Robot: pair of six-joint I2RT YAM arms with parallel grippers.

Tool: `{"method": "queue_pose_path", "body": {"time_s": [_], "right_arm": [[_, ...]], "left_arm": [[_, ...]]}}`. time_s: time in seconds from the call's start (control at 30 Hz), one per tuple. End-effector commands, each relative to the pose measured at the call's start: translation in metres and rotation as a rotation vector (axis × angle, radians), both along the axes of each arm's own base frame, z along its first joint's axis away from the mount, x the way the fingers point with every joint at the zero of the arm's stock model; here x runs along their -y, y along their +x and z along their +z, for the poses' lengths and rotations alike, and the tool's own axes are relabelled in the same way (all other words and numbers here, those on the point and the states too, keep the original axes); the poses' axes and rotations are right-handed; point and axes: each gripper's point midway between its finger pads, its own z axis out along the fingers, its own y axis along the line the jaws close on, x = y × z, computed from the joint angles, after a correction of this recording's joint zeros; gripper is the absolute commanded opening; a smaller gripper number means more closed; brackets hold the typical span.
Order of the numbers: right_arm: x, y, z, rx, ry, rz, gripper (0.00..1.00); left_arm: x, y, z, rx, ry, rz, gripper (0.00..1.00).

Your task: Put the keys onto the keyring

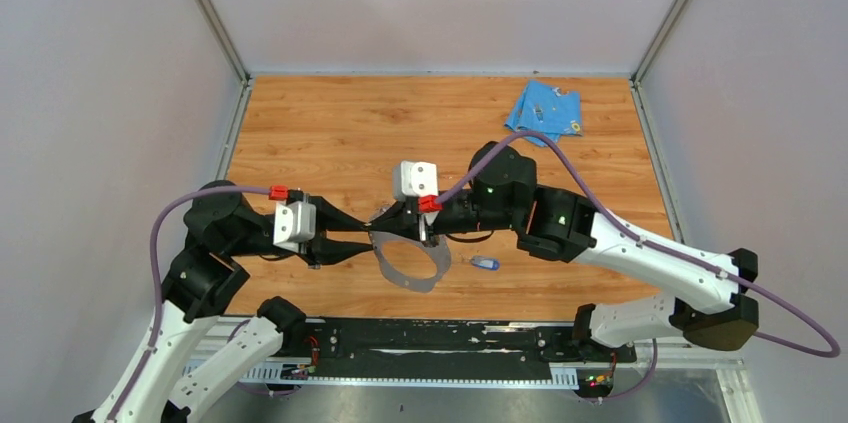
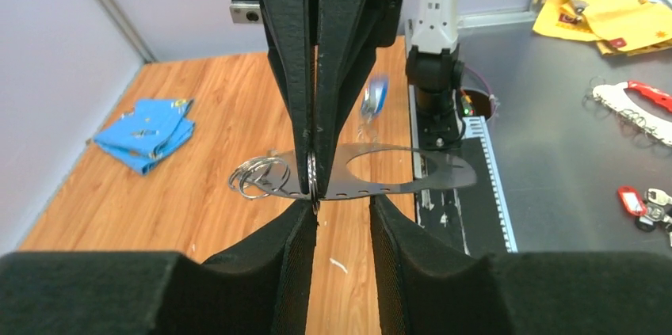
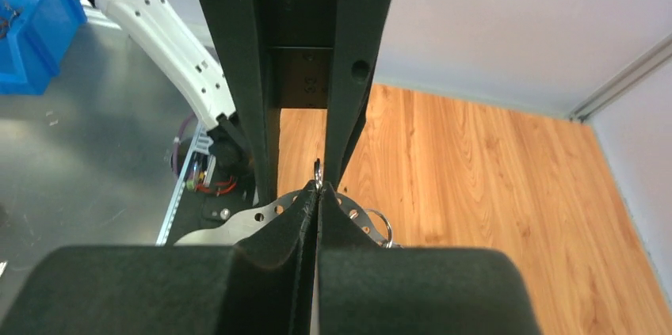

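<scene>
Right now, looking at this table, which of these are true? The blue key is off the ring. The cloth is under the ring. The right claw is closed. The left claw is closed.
1. The blue key is in the air, off the keyring. True.
2. The light-blue cloth lies under the keyring. False: it sits apart, near the table's far right corner.
3. The right gripper is closed on the keyring's edge. True.
4. The left gripper has its fingers pressed together. False: they stand apart, with the table showing between them.
</scene>
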Motion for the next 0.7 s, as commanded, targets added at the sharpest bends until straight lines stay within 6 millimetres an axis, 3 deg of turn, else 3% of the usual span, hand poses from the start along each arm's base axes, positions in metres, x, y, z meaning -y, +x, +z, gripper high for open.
{"method": "queue_pose_path", "body": {"time_s": [0.0, 0.43, 0.67], "right_arm": [[0.006, 0.001, -0.033, -0.035, -0.22, -0.011, 0.0], [0.019, -0.008, -0.045, -0.006, -0.451, 0.072, 0.0], [0.013, -0.004, -0.041, -0.011, -0.483, 0.058, 0.0]], "left_arm": [[-0.001, 0.012, 0.003, 0.037, 0.02, 0.055, 0.35], [0.0, 0.017, 0.003, 0.042, 0.034, 0.063, 0.28], [0.003, 0.014, 0.001, 0.033, 0.045, 0.028, 0.27]]}}
